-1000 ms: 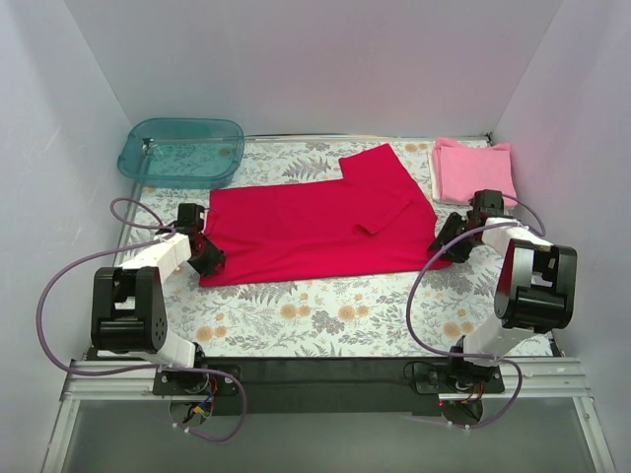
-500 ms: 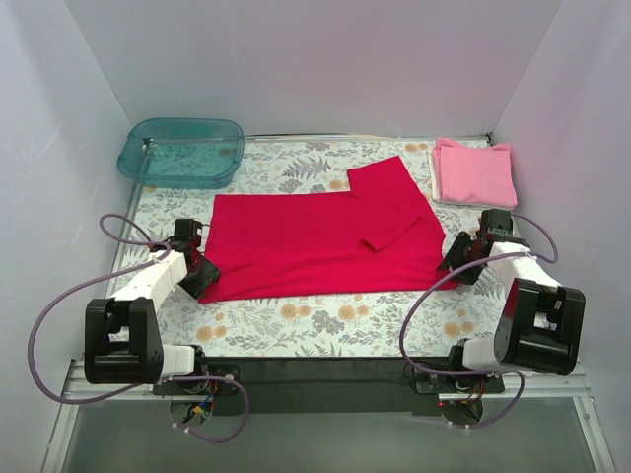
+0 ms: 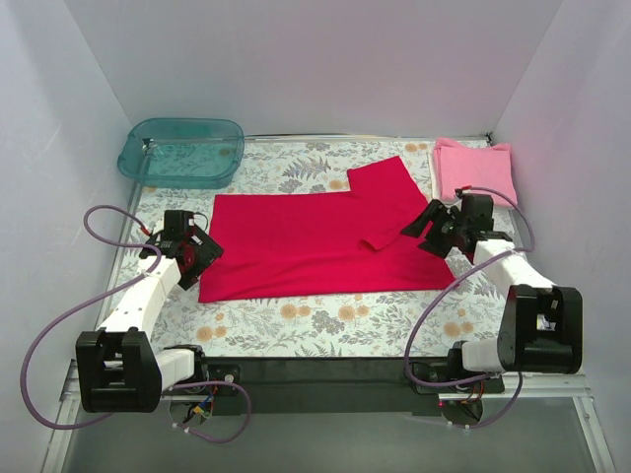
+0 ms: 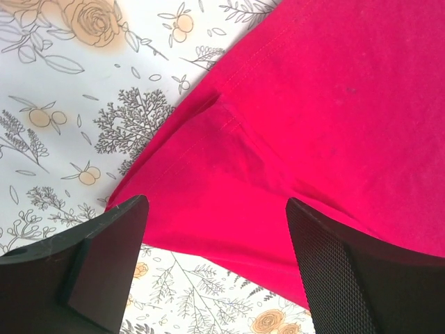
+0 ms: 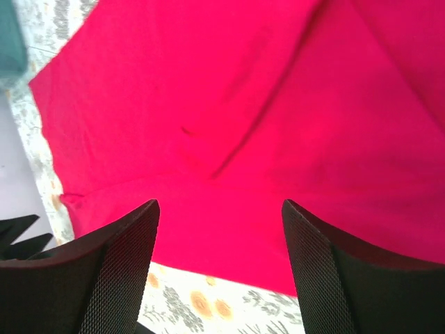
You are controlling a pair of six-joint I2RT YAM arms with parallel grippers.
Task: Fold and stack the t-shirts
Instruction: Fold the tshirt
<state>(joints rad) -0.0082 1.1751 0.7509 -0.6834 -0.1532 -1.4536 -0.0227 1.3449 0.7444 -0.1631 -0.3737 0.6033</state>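
The crimson red t-shirt [image 3: 315, 241] lies spread flat on the floral table, folded lengthwise with a sleeve pointing to the back right. It fills the left wrist view [image 4: 334, 111] and the right wrist view [image 5: 229, 118]. The light pink t-shirt [image 3: 474, 171] lies folded at the back right. My left gripper [image 3: 204, 250] is open and empty just above the red shirt's left edge. My right gripper [image 3: 424, 229] is open and empty above the shirt's right end, beside the pink shirt.
A teal translucent tub [image 3: 182, 150] stands at the back left corner. White walls close in the table on three sides. Purple cables loop beside both arms. The floral cloth [image 3: 325, 315] shows bare in front of the red shirt.
Both grippers let go of the red shirt's near corners and rose. The left moved slightly back; the right swung back and left over the shirt's right end. The shirt lies flatter.
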